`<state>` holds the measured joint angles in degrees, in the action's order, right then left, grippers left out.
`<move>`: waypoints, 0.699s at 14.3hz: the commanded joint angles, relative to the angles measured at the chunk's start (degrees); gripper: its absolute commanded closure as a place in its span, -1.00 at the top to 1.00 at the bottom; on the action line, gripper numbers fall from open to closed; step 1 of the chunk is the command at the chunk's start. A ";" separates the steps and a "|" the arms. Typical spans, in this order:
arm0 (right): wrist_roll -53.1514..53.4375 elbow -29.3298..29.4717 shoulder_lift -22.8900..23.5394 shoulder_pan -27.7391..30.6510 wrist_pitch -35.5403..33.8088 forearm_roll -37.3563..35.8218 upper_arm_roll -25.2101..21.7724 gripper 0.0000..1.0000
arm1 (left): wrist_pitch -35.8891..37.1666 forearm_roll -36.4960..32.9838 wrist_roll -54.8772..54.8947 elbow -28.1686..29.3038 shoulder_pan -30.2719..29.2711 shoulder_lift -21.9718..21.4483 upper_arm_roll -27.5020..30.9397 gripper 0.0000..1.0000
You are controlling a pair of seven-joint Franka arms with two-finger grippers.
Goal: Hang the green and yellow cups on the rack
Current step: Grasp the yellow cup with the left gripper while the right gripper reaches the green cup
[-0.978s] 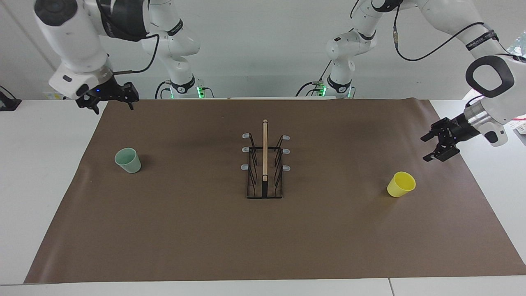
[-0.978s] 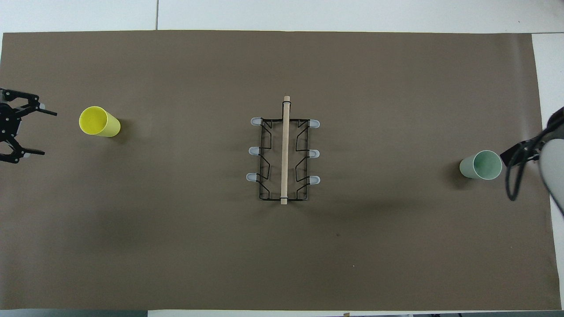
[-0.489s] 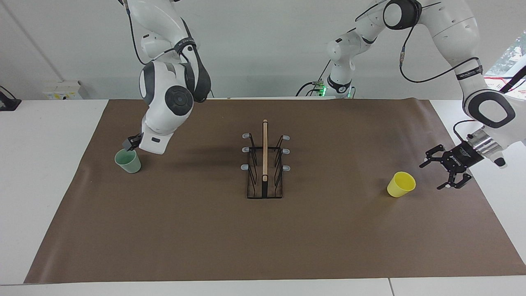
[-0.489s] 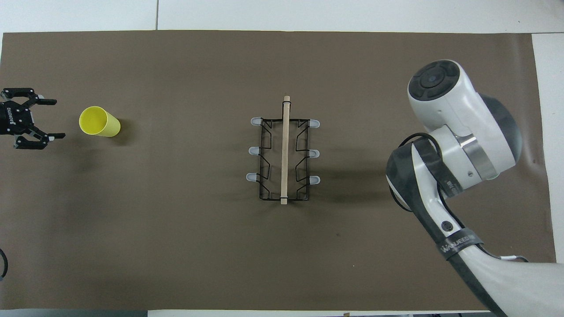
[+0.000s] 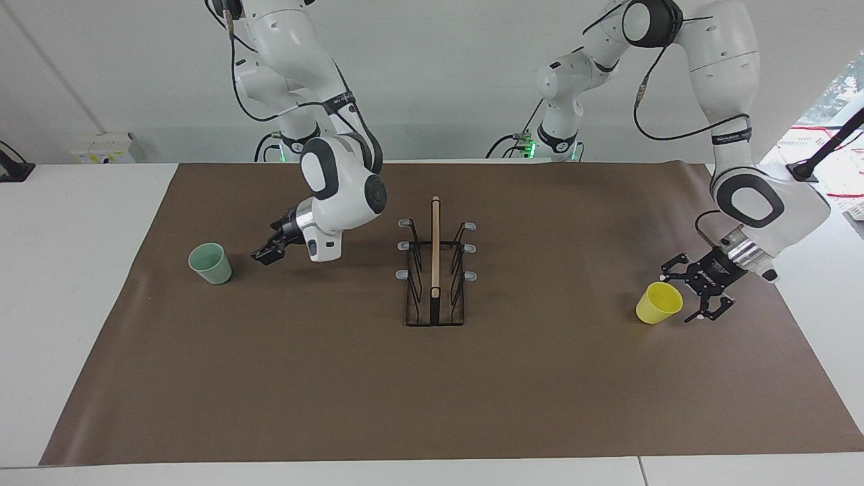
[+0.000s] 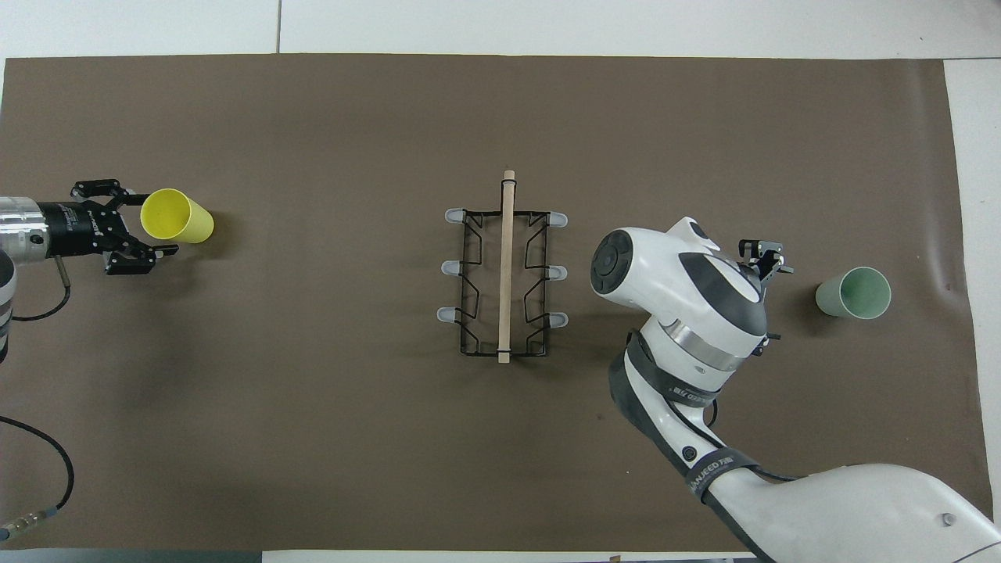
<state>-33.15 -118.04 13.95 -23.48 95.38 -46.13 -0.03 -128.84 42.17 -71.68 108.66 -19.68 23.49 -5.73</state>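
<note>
Grippers first, since each cup lies sideways from its own claw. Your right gripper (image 5: 268, 255) hangs low over the brown mat (image 5: 432, 405), between the rack (image 5: 435, 270) and the green cup (image 5: 210, 263). It points at the cup but stands clearly apart from it. I can tell from the overhead view that its fingers are apart.

Your left gripper (image 5: 702, 291) sits at the left arm's end of the mat, its claw spread wide and empty. The yellow cup (image 5: 658, 302) stands just beside the fingertips (image 5: 675, 277), toward the rack from them. In the overhead view the fingers already flank the cup's rim edge, yet I see no contact from the facing view.

Both cups stand upright, mouth up, long axis vertical, while both claws come in nearly level. So I judge the coming move to be a sideways slide onto each cup wall, not a drop from above. The left gripper looks much nearer its cup than the right one does to the green.

Farther out, the rack stands mid-mat with its wooden bar running away from the robots. All six grey-tipped prongs (image 6: 455, 268) are bare. Nothing is hung yet.
</note>
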 commanded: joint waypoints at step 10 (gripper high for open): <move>-7.63 -13.27 -0.50 7.56 14.90 -20.29 -0.15 1.00 | -12.49 8.19 -0.65 5.34 7.89 -2.65 0.37 -0.69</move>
<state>-39.84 -129.97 13.66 -18.88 106.94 -62.84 -0.50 -139.63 49.13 -71.91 112.07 -13.10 22.64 -5.82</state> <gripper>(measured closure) 0.000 0.260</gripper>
